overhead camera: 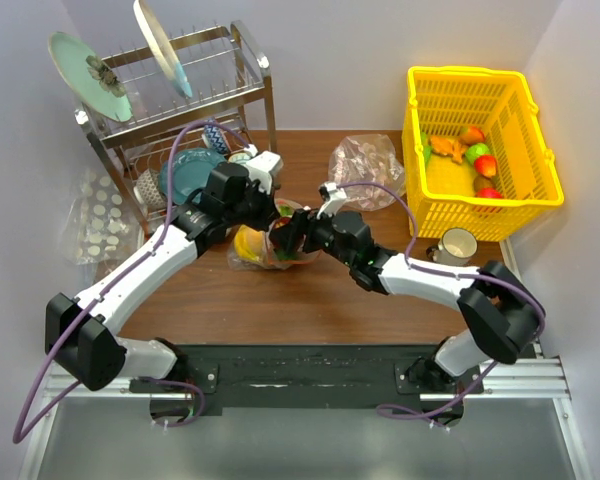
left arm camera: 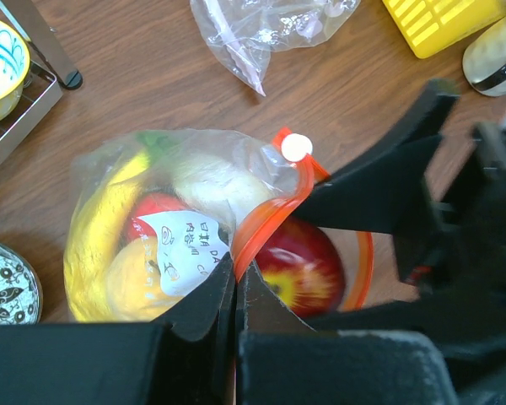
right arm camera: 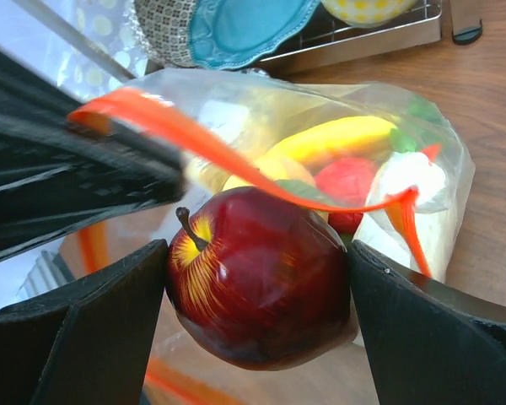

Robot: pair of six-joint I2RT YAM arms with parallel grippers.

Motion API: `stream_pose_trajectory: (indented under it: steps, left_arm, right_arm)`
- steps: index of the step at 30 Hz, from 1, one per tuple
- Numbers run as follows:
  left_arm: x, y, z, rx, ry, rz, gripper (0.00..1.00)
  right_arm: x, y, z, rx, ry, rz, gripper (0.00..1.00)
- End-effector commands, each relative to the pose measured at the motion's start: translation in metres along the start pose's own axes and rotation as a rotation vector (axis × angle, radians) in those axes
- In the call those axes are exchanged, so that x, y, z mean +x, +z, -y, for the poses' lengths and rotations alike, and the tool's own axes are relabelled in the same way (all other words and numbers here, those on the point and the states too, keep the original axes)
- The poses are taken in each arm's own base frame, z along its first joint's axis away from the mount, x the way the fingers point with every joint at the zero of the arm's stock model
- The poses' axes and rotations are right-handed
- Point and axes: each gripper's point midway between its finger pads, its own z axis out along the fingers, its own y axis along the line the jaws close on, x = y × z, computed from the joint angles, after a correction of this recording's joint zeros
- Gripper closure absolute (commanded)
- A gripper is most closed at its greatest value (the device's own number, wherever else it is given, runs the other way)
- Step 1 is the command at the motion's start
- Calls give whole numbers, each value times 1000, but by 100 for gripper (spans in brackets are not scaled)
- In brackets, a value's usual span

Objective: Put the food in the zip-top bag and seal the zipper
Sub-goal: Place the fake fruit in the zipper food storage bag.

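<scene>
Right gripper (right arm camera: 257, 253): both fingers sit against opposite sides of the red apple (right arm camera: 253, 295), so I log it as clamped on the fruit, stem pointing up and to the left in the right wrist view. Left gripper (left arm camera: 236, 274): jaws together, pinching the zipper (left arm camera: 270, 215) where the red-orange strip comes out between the tips. From that pinch the strip curls up to its small white end piece (left arm camera: 296, 147), and the rest loops round the apple (so the apple sits in the open mouth, with one run of the strip arching across its top). The zip-top bag (left arm camera: 228, 160) lies on the wooden table (overhead camera: 310, 300) between the two arms, mouth toward the right gripper. Through the clear plastic I can see a yellow banana (left arm camera: 97, 228) along the far side, a yellow-orange round fruit (left arm camera: 135, 287), a red piece (left arm camera: 152, 211) and a white printed label (left arm camera: 185, 249). Further out: a crumpled pinkish clear bag (left arm camera: 261, 25) beyond the mouth, a yellow basket (overhead camera: 480, 130) with more toy food at the back right, a mug (overhead camera: 458, 243) just in front of it, and a dish rack (overhead camera: 180, 110) at the back left.
</scene>
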Motion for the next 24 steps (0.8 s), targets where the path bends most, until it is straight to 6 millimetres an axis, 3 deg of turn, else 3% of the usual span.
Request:
stream_pose_trajectory:
  steps: [1,2,3,7,11,18,20,21,22,24]
  left_arm:
    - [-19,-8,5,31,-14,74,100]
    - [-19,-7,4,27,-17,74,100]
    - [-19,-8,3,24,-18,76,100]
    - [-19,-8,2,23,-24,75,100]
    - [-20,-8,2,30,-26,75,100]
    - [-19,-6,1,28,-29,73,100]
    - [-19,-7,1,29,-29,74,100]
    - [-18,-6,1,28,-30,71,100]
    - [-18,-7,0,25,-31,70,100]
    - [-18,-7,0,26,-31,72,100]
  right_arm:
    - [-36,-20,-17,15,6,61,16]
    - [-40,-25,-17,31,13,61,17]
    - [-30,-30,-9,72,14,10,17]
    - [-23,-46,-3,111,21,-37,13]
    - [-22,-47,-3,104,8,-38,21]
    - [-34,-19,-14,61,-9,1,20]
    - [-25,-8,-15,46,-8,-26,18]
    - [-31,-4,-21,25,-3,-12,6]
    - [-25,1,-22,15,-1,-33,1]
    - [-29,3,-31,-13,-24,-32,1]
